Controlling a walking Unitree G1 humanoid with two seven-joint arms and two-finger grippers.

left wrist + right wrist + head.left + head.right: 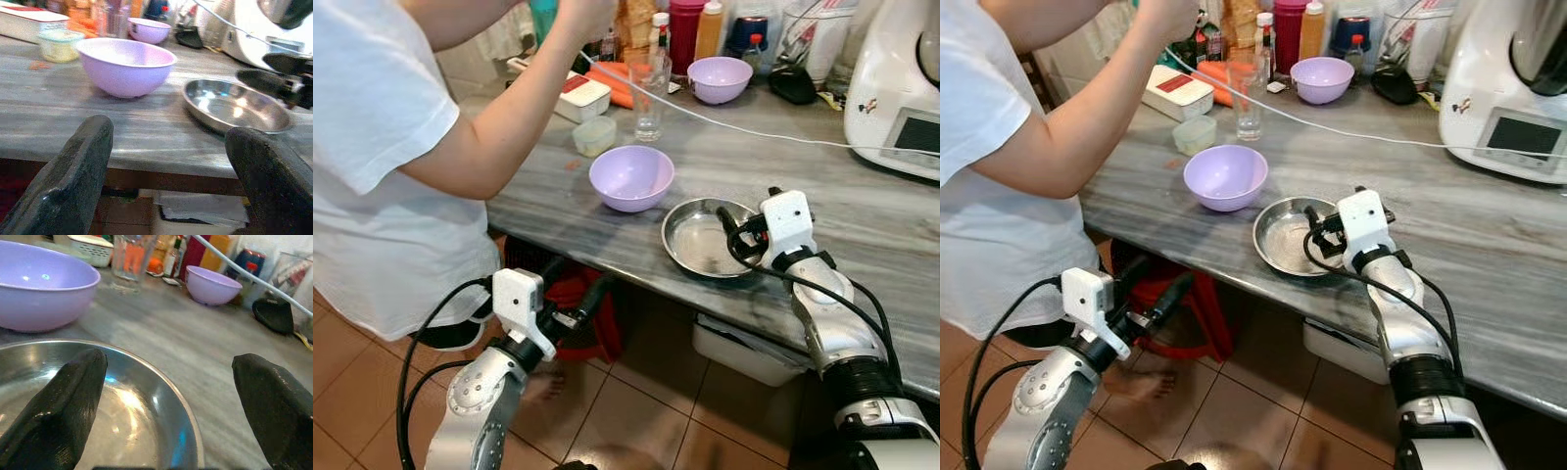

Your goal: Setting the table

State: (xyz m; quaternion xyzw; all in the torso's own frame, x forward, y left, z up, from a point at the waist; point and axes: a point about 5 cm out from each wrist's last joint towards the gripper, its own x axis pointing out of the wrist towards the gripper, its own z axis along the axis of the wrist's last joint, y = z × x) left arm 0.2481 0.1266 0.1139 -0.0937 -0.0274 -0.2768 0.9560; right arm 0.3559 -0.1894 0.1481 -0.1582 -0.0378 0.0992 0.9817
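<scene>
A shallow steel plate lies on the grey marble counter near its front edge. My right gripper is open at the plate's right rim, one finger over the dish and the other finger outside it. A purple bowl stands just left of the plate. My left gripper is open and empty, held in front of the counter's front edge and facing the bowl and the plate.
A person in a white shirt stands at the left, one arm reaching over the counter. At the back are a drinking glass, a second purple bowl, a small lidded tub, bottles and a white appliance. A white cable crosses the counter.
</scene>
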